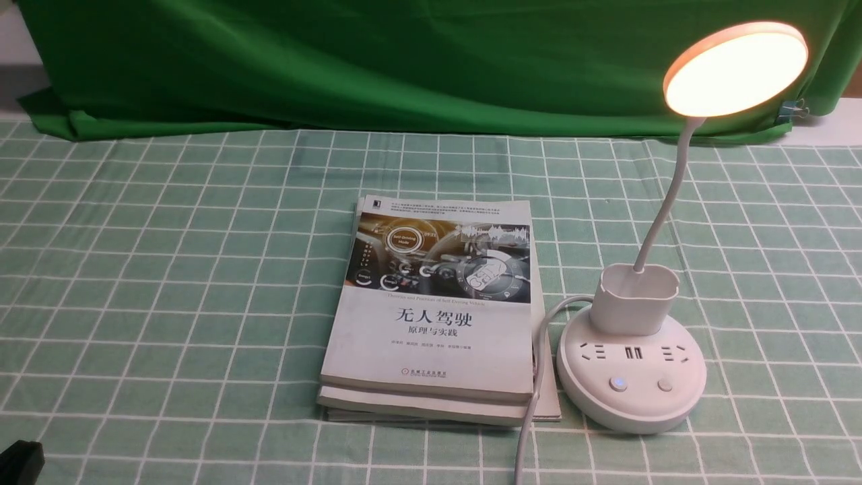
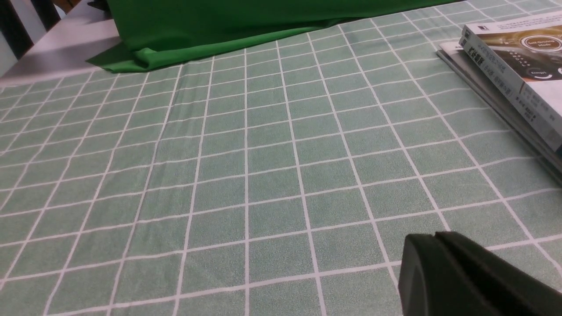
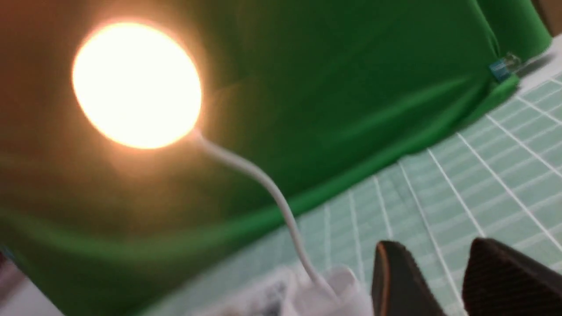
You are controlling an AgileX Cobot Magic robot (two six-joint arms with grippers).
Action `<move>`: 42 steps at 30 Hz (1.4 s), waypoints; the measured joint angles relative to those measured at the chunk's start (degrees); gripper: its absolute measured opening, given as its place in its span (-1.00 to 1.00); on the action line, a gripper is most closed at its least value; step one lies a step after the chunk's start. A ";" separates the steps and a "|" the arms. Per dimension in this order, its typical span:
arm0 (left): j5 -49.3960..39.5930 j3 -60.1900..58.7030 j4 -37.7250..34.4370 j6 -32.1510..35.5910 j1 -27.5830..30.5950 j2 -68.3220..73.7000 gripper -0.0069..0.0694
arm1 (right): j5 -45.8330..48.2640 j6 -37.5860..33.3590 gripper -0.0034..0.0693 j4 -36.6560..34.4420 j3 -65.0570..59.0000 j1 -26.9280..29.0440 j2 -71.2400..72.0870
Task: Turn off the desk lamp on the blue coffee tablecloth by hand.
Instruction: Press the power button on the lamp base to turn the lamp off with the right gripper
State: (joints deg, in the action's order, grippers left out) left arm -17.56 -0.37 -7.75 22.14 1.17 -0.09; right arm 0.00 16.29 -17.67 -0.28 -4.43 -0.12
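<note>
The white desk lamp stands on the grid-lined tablecloth (image 1: 168,269) at the front right. Its disc head (image 1: 735,67) glows warm yellow. Its bendy neck (image 1: 663,202) rises from the cup holder (image 1: 636,296) on the round base (image 1: 630,377), which has sockets and two buttons (image 1: 617,384). In the right wrist view the lit head (image 3: 136,83) and neck (image 3: 263,184) are blurred; my right gripper (image 3: 434,254) is open and empty beside the cup, and out of the front view. My left gripper (image 2: 432,239) is shut and empty, low over the cloth; a black corner (image 1: 20,461) shows at the front left.
A stack of books (image 1: 438,310) lies mid-table, just left of the lamp base, also in the left wrist view (image 2: 513,66). The lamp's white cord (image 1: 532,404) runs along the books to the front edge. A bright green backdrop (image 1: 404,60) hangs behind.
</note>
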 joint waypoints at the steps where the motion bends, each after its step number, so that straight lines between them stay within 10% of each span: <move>1: 0.00 0.00 0.00 0.00 0.00 0.00 -0.82 | -0.43 0.38 -0.25 -0.06 0.00 0.00 0.00; 7: 0.00 0.00 0.00 0.00 0.00 0.00 -0.82 | 10.27 -3.86 -0.71 -0.48 6.38 -1.72 -5.07; 18: 0.00 0.00 0.00 0.00 0.00 0.00 -0.82 | 49.36 -21.32 -0.80 4.66 38.16 -4.56 -49.31; 42: 0.00 0.00 0.00 0.00 0.00 0.00 -0.82 | 45.86 -21.81 -0.80 9.11 55.45 -13.84 -90.46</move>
State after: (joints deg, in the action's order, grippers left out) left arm -17.56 -0.37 -7.75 22.14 1.17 -0.09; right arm 45.86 -5.53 -8.56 55.17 -18.26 -90.58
